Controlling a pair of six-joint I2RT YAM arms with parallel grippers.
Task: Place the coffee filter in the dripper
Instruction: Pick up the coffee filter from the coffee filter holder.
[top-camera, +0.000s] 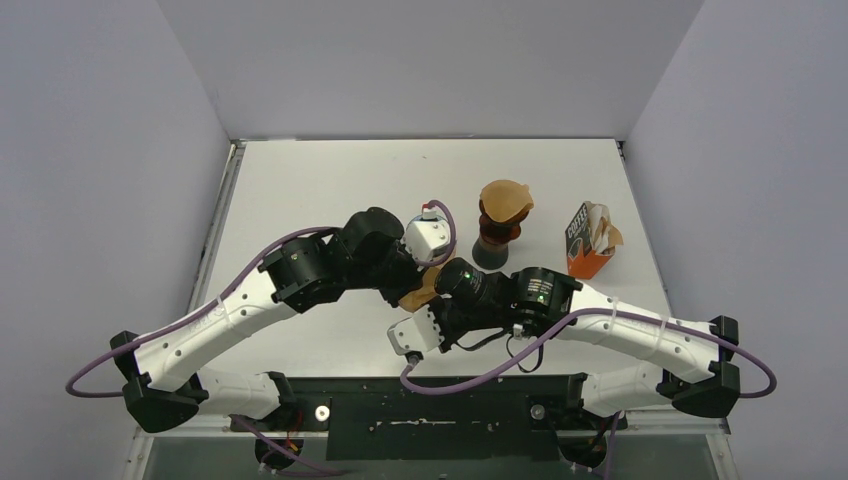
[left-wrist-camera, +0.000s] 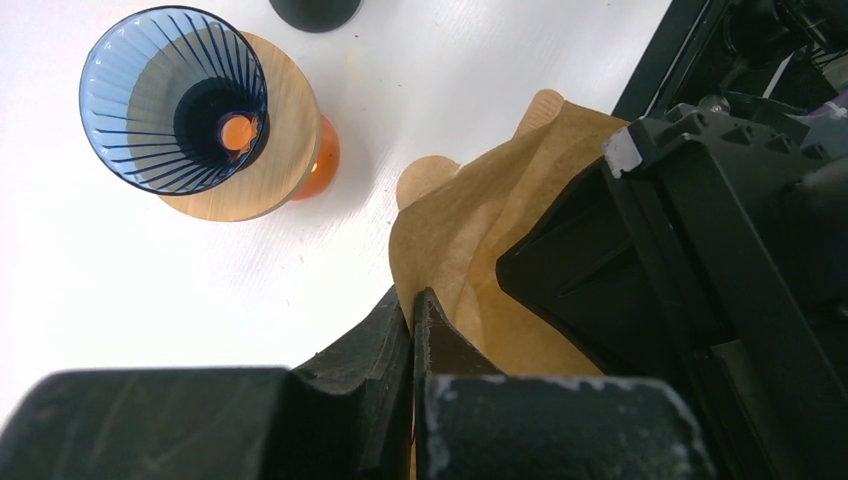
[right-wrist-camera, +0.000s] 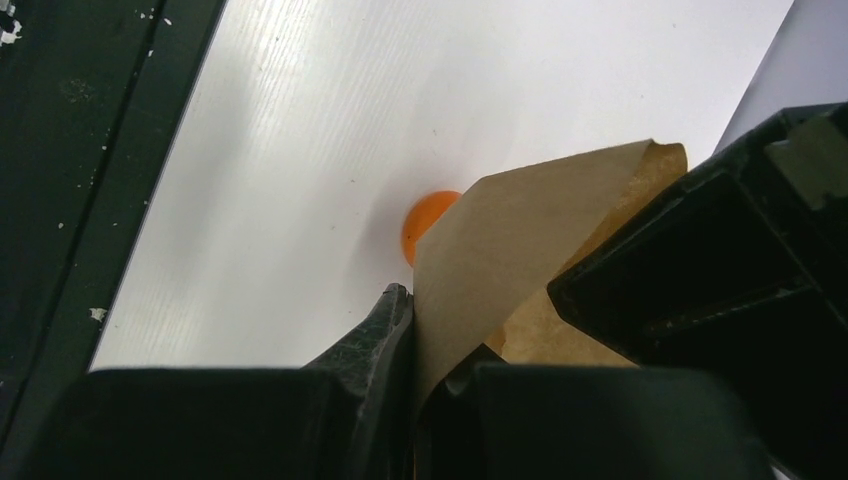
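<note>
1. Top external: high behind the arm bases (top-camera: 165, 400), facing down and forward; whole table (top-camera: 330, 180) seen from afar.
2. Left wrist: close range, looking past the left gripper (left-wrist-camera: 411, 305) down onto the table.
3. Right wrist: close range, past the right gripper (right-wrist-camera: 415, 320), down onto the table.
4. Shared: the coffee filter (top-camera: 420, 290) appears in all three views.

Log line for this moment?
left gripper shut on coffee filter | right gripper shut on coffee filter | dripper empty, placing not yet done

Bright, even light — soft shadows.
</note>
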